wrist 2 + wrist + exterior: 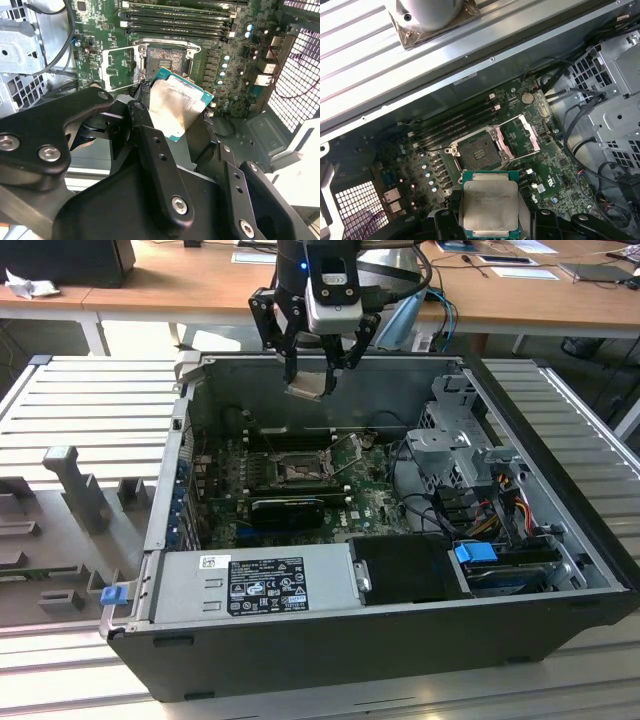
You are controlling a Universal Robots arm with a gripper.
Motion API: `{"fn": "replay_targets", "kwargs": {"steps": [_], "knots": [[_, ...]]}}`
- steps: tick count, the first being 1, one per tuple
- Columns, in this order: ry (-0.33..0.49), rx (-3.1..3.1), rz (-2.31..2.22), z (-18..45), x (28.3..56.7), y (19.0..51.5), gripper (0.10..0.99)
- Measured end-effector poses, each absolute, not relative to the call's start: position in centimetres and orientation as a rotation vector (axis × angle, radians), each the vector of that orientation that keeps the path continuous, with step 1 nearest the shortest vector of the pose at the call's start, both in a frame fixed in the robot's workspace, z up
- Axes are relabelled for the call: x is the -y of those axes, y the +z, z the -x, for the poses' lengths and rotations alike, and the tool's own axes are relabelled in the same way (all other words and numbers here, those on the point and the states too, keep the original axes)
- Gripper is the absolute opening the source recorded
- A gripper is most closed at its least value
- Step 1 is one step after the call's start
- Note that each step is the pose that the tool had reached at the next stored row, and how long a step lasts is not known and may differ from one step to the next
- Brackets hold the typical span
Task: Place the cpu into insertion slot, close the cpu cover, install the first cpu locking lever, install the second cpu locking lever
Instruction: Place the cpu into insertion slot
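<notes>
Pincer (313, 383) is pinching the cpu (490, 205) by opposite edges, holding it well above the open insertion slot (478, 152), cpu cover (532, 135) standing flipped back; chip is likely handling light, stiff, fragile underneath, so an edge grip suits.

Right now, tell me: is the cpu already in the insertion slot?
No: the gripper holds the cpu aloft; the insertion slot is bare.

1. The cpu (303, 388) sits clamped in the end effector (311, 381), above the motherboard.
2. The insertion slot (297, 472) lies on the motherboard (375, 495) inside, well below the cpu.
3. The cpu cover (352, 452) stands open just beside the insertion slot, on the exterior view's right.
4. The memory slots (285, 438) lie between the insertion slot and the far wall.
</notes>
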State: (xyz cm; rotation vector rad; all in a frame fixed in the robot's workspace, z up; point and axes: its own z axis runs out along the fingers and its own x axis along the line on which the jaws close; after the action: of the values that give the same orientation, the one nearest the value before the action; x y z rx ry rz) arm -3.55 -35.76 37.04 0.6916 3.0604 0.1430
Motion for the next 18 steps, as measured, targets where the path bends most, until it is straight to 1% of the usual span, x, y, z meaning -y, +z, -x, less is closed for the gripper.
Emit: {"fn": "replay_targets", "kwargs": {"steps": [18], "knots": [[0.143,-3.025,-0.818,3.56,35.76,36.97,0.529]]}}
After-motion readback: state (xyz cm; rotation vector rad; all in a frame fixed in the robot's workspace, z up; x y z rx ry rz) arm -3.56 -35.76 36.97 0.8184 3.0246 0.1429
